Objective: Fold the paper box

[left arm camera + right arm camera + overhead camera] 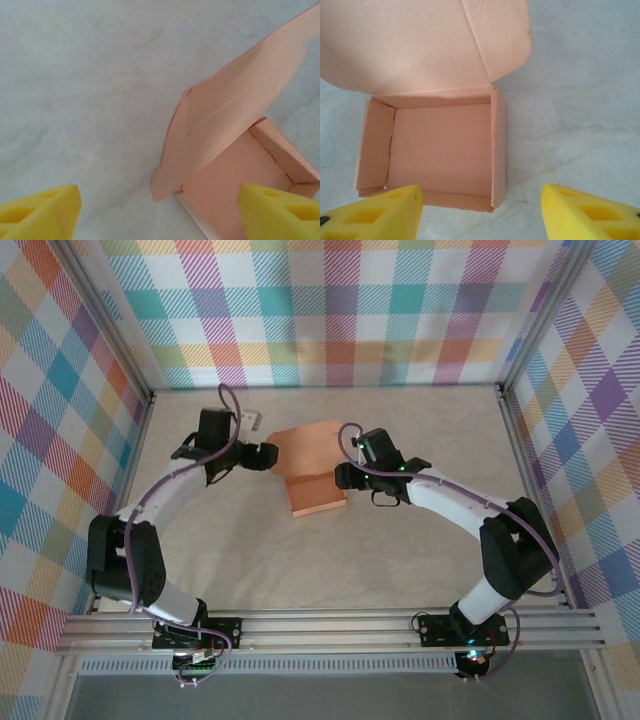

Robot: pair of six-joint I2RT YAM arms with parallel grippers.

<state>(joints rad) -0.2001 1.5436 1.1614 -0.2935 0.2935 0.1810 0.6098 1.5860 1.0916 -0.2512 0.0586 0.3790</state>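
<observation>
Table: L+R jaws wide beside paper box

The pale marbled table is viewed whole from above and behind the arm bases, facing forward and down. Each wrist view is aimed down at close range. The salmon-orange thin-card paper box is shared by all three views.

The paper box sits open on the pale table, 4 walls up, lid raised at the far side. The right gripper holds its 2 yellow fingers wide apart over the box's near edge.
</observation>
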